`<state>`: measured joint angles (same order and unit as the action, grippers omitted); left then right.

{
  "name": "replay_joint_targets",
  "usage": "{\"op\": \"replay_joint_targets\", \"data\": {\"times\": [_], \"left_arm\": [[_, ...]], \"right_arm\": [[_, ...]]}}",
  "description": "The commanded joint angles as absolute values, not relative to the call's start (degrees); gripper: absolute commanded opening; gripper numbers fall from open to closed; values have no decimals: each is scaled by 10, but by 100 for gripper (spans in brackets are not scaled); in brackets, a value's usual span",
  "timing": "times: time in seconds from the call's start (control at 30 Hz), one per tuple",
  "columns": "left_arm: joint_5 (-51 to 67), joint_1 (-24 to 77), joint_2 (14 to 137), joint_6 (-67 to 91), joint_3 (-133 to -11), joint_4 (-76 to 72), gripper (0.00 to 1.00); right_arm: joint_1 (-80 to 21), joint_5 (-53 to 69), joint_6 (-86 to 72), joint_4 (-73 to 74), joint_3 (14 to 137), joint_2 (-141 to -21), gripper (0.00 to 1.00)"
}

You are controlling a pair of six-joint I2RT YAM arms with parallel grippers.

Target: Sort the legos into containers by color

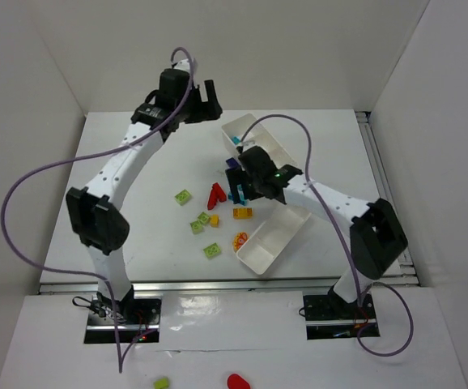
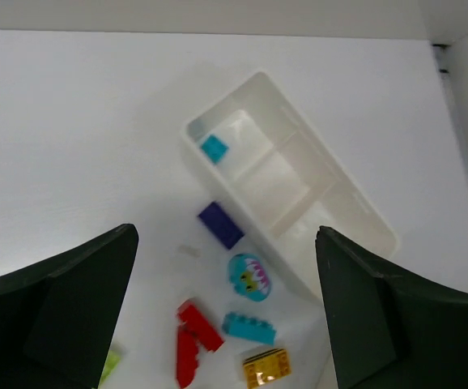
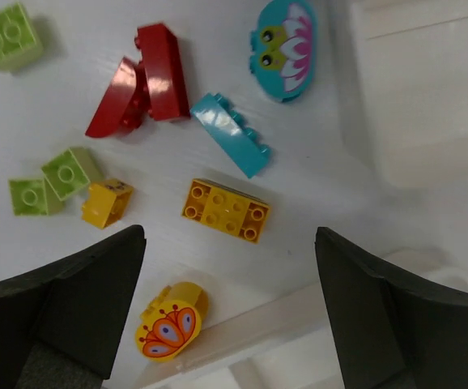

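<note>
The right gripper (image 3: 227,237) hangs wide and empty over the middle of the table (image 1: 323,146), above a yellow brick (image 3: 224,210). A teal brick (image 3: 230,134), red bricks (image 3: 141,81) and lime bricks (image 3: 70,172) lie loose around it. The left gripper (image 2: 226,233), also wide and empty, is near the far edge. One tray (image 1: 270,147), right of centre toward the far edge, holds a small teal brick (image 2: 214,148). The other tray (image 1: 278,235) lies toward the near edge.

– Lying on the white worktop (image 1: 137,154)?
– Far tray (image 2: 274,186) and near tray (image 1: 278,235), both white, apart. Scattered beside them: red pair (image 3: 141,81), teal brick (image 3: 230,134), orange-yellow brick (image 3: 224,211), purple brick (image 2: 220,224).
– Anything green?
– Lime bricks (image 1: 184,196), further left.
</note>
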<state>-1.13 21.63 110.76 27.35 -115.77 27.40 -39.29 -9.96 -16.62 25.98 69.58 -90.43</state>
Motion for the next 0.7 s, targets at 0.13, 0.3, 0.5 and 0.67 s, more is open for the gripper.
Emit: {"op": "replay_joint_targets", "data": {"times": [0.13, 0.3, 0.5, 0.67], "left_arm": [[-173, 189, 975, 269, -938, 381, 100], [-75, 156, 943, 283, -886, 395, 100], [-55, 156, 955, 283, -886, 414, 100], [-61, 156, 955, 283, -886, 419, 100]], "right_arm": [[-393, -77, -107, 246, 770, -1031, 86], [-388, -77, -93, 222, 783, -1074, 85], [-388, -90, -59, 192, 796, -1120, 82], [-375, -56, -40, 168, 809, -1148, 73]]}}
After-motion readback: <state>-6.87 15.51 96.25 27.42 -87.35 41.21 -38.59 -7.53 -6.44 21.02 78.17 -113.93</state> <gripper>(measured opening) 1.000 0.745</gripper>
